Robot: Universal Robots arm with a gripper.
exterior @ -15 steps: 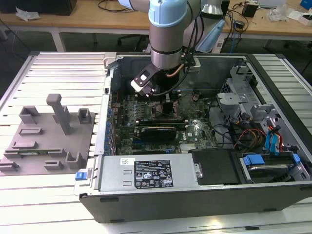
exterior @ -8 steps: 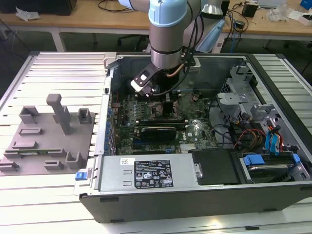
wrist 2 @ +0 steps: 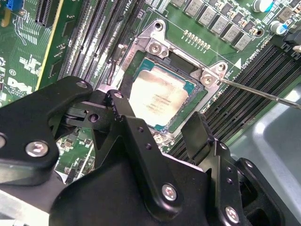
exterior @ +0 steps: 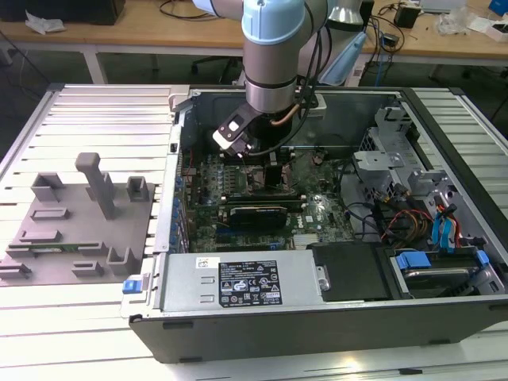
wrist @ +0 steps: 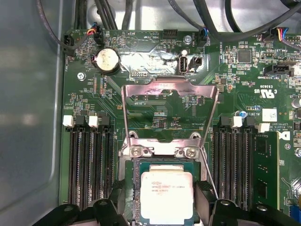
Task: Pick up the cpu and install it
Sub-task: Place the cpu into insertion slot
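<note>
We found the cpu point(wrist: 167, 195) already seated flat in its socket point(wrist: 162, 149), at about ten o'clock from the middle of the case point(exterior: 317, 329) in the exterior view, with the gripper point(wrist 2: 155, 117) released astride it and the retention frame point(wrist: 170, 92) not yet closed.

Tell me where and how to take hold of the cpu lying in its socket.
Grip the cpu by two opposite thin edges, coming straight down from above. It lies flat in the socket, so only its top and rim are reachable, and the metal cover frame is swung back, leaving it open overhead. The hand sits over it, open, a finger on either side.
</note>
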